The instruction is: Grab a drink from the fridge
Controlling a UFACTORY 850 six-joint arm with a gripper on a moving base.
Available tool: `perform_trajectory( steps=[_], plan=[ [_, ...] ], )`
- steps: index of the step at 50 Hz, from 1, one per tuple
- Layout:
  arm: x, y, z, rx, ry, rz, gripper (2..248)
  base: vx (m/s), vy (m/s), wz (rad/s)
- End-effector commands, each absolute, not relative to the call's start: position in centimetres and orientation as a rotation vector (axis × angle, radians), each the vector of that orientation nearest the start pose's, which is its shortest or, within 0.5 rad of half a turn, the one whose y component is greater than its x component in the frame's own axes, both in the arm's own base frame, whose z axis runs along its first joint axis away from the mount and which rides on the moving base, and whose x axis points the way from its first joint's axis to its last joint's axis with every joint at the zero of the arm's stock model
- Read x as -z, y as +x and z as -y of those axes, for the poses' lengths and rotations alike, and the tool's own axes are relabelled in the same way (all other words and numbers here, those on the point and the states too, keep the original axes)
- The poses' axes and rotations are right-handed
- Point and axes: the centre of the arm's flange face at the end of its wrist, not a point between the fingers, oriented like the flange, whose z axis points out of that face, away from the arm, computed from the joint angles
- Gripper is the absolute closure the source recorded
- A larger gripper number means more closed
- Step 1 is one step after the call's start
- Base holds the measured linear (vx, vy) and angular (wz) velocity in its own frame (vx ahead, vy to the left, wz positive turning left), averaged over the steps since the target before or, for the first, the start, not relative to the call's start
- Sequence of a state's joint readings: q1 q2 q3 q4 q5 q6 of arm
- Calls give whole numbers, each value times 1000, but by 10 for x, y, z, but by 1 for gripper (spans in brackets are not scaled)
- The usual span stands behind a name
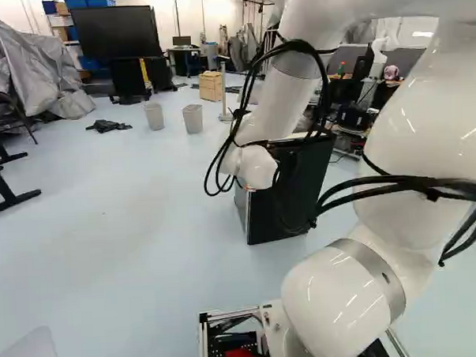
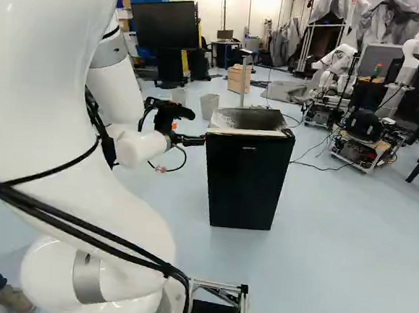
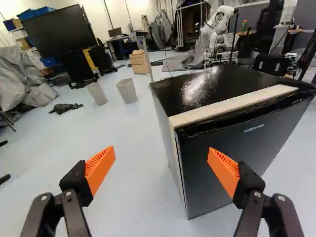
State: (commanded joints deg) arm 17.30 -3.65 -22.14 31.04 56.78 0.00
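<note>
In the right base view my gripper (image 2: 189,140) is level with the upper left edge of a black fridge (image 2: 243,184), whose door is shut. The wrist view shows the gripper (image 3: 162,150) open, its orange pads wide apart with nothing held. One finger stands over bare floor, the other in front of the door of the fridge (image 3: 232,158). Whether that finger touches the door I cannot tell. A pale strip (image 3: 232,104) runs along the top of the fridge above the door. In the left base view my arm partly covers the fridge (image 1: 290,200). A drink bottle shows on a desk at the back right.
Two grey bins (image 1: 154,116) (image 1: 193,119) and a dark cloth (image 1: 108,126) are on the floor farther off. A wooden cabinet (image 2: 239,78) stands behind the fridge. Another robot (image 2: 338,65) is at the back right. A table leg (image 1: 10,196) stands at the left of the left base view.
</note>
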Motion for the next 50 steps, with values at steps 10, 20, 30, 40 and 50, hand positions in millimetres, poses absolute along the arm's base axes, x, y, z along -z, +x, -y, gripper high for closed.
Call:
perform_trajectory(
  steps=[10, 20, 30, 40, 50],
  plan=[
    [-360, 387, -86, 1854, -2507, -473, 3, 0, 0, 0],
    [-349, 400, -97, 1844, -2526, -523, 3, 0, 0, 0],
    [-337, 414, -108, 1838, -2543, -577, 3, 0, 0, 0],
    [-325, 428, -117, 1836, -2558, -638, 3, 0, 0, 0],
    [-313, 439, -123, 1845, -2570, -709, 3, 0, 0, 0]
  ],
)
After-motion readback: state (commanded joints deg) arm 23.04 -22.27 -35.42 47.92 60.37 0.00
